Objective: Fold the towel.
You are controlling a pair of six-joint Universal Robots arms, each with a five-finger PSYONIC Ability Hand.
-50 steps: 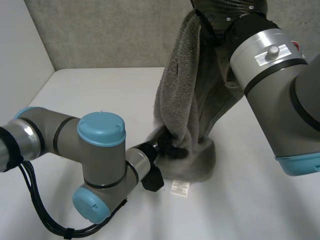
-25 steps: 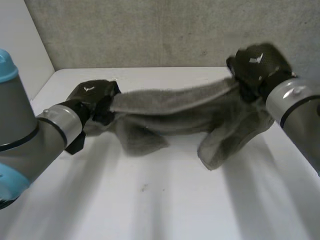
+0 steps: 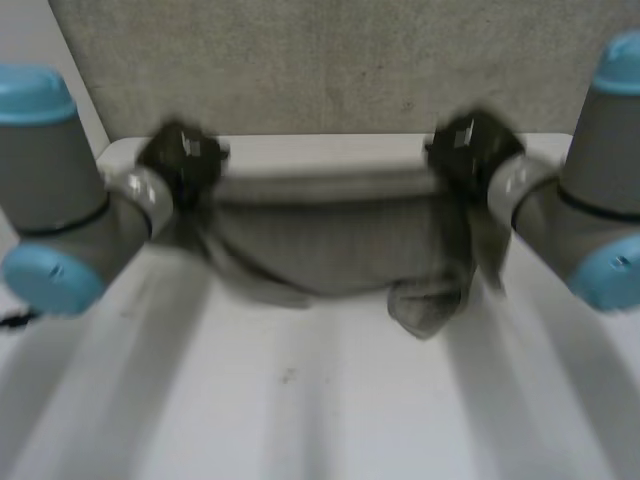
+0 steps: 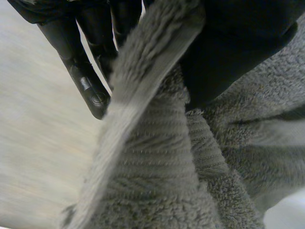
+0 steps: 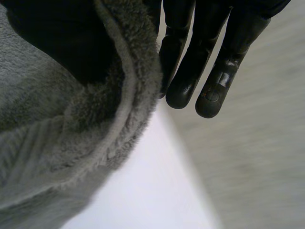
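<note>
In the upper middle of the head view, the towel (image 3: 330, 240) is hanging stretched between the two hands above the white table (image 3: 300, 400). The left hand (image 3: 180, 158) is holding its top edge at the upper left of the frame. The right hand (image 3: 468, 150) is holding the same edge at the upper right. The lower part is sagging unevenly, and a bunched flap is drooping lowest toward the right, close to the table or touching it.

In the left wrist view, the left hand (image 4: 224, 43) is pinching the towel (image 4: 152, 157), with the hem running between the thumb and the fingers (image 4: 88, 76). In the right wrist view, the right hand (image 5: 52, 38) is gripping the towel (image 5: 57, 143) at its thick hem, with the outer fingers (image 5: 209, 71) reaching straight past the cloth.

From where I'm standing, the main risk is that both grips are sitting right at the edge. A sharp tug apart could pull the hem out of one hand and drop that side. The right grip looks shallower to me, since little cloth is lying under those fingers. The other risk is the bunched flap. If the towel is laid down as it is hanging now, that flap could tuck under and leave a lumpy, crooked fold. Uneven hand heights would also skew the edge.
</note>
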